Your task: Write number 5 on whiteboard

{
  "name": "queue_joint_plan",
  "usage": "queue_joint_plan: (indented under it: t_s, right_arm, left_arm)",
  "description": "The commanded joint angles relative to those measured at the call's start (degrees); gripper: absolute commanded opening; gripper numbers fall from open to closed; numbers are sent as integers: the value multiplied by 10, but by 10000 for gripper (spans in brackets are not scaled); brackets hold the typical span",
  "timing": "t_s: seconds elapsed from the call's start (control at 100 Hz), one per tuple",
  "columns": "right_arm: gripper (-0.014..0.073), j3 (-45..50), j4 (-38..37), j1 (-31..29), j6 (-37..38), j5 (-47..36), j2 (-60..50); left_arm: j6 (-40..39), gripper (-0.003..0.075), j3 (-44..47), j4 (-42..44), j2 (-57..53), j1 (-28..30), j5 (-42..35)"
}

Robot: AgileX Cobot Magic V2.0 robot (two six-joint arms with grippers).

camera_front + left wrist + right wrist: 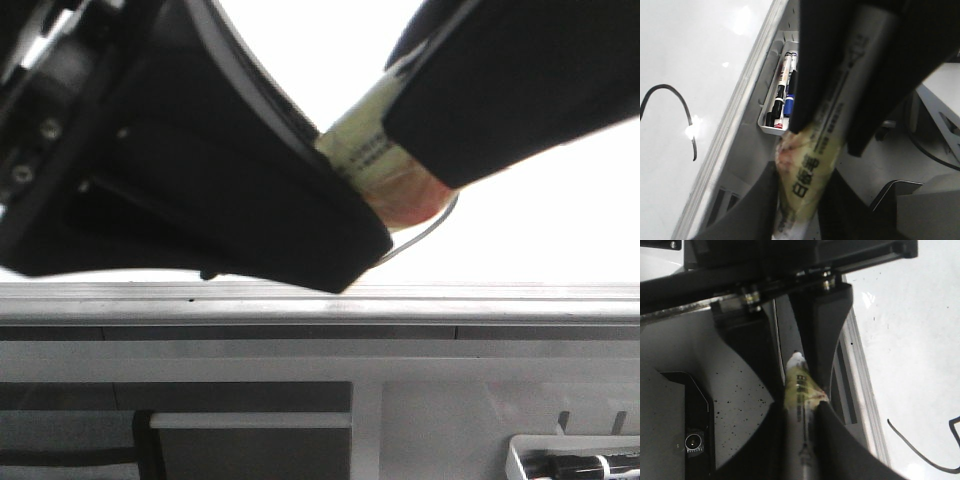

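A marker wrapped in yellowish tape (368,152) is gripped from both ends, its tip showing. My left gripper (355,245) is shut on it and fills the left of the front view. My right gripper (425,150) is shut on its other end. In the left wrist view the marker (810,170) lies between my fingers. In the right wrist view it (799,385) does too. The glossy whiteboard (540,230) lies behind. A thin curved black stroke of the number 5 (680,97) shows on it, also in the right wrist view (920,452).
A grey metal rail (320,300) runs along the board's near edge. A small white tray of spare markers (782,100) hangs below it, seen at the bottom right of the front view (575,462). A dark grey panel (250,440) sits under the rail.
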Motion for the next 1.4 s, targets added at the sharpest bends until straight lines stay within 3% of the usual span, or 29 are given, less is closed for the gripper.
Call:
queue_joint_plan:
  t_s: [0.0,0.31,0.38,0.52,0.62,0.79,0.87,0.96,1.12,1.39]
  right_arm:
    - [-69,-14,7,2,-6,-41,-4]
    - [-42,-14,6,1,-6,-43,-4]
    - [42,-16,-2,-1,-6,-43,-4]
    - [356,-27,-45,-1,-6,-36,-4]
    - [454,-44,-73,-3,-5,-7,-4]
    - [449,-74,-104,-33,21,20,-16]
    - [426,-78,-107,-58,51,9,-31]
    - [298,-78,-107,-84,82,2,-54]
    - [-73,-66,-107,-123,110,-6,-93]
    - [-62,-30,-104,-179,163,13,-121]
  left_arm:
    - [-32,-20,-21,-22,-10,2,-73]
    - [-32,-20,-21,-50,-10,7,-75]
    - [-32,-20,-21,-73,-10,17,-75]
    - [-32,-20,-21,-100,-10,42,-75]
    - [-32,-20,-21,-115,-10,56,-75]
    - [-32,-20,-19,-148,-10,78,-87]
    - [-35,-21,-10,-204,-10,94,-120]
    - [-47,-21,15,-290,-7,115,-181]
    - [-47,-21,55,-332,40,120,-283]
    - [-47,-21,58,-416,134,120,-438]
